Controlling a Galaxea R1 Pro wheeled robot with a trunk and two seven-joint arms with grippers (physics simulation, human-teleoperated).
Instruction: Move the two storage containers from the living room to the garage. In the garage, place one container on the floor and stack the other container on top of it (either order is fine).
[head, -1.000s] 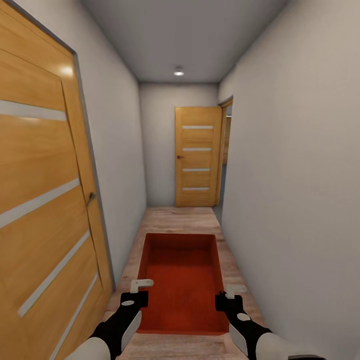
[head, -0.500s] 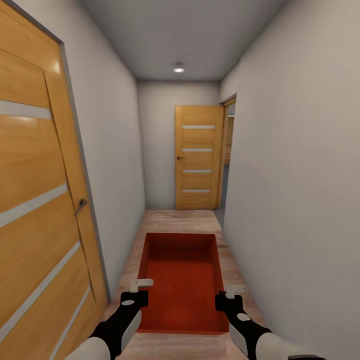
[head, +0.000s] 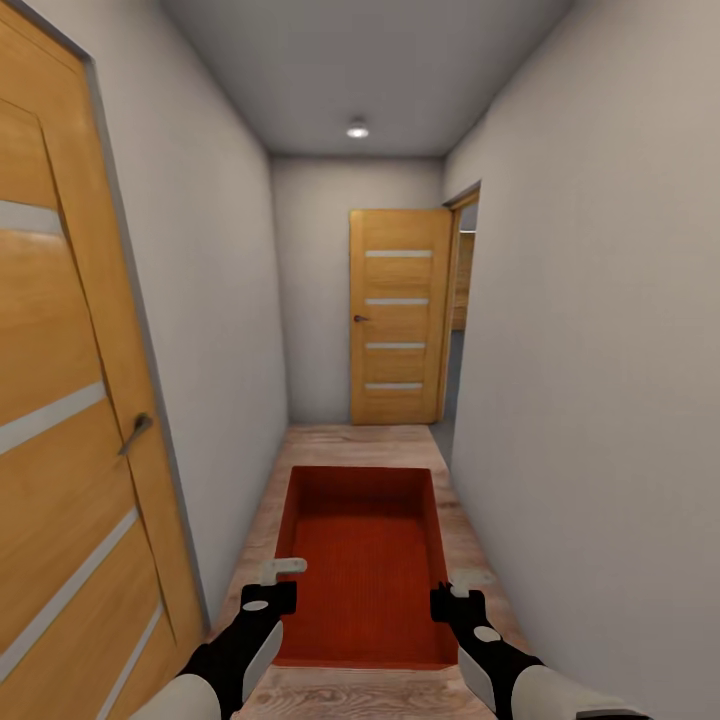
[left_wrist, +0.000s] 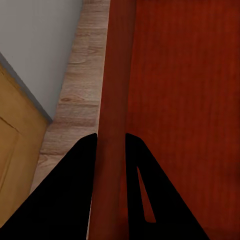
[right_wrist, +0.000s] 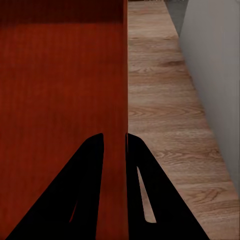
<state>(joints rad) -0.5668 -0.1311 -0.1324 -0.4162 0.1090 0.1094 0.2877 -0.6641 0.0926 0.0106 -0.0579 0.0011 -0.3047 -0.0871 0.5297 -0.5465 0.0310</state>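
Orange-red bin (head: 365, 560), near wall hidden, both claws gripping

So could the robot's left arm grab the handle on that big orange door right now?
Probably not. The left gripper is shut on the container's wall, sharing the load with the right gripper; the door handle sits higher, off to the side.

Both black-and-white arms reach forward at waist height, roughly parallel. The left hand (head: 284, 582) is clamped on the left wall of the orange-red storage container (head: 364, 560), one finger on each side; the right hand (head: 452, 590) grips the right wall likewise.
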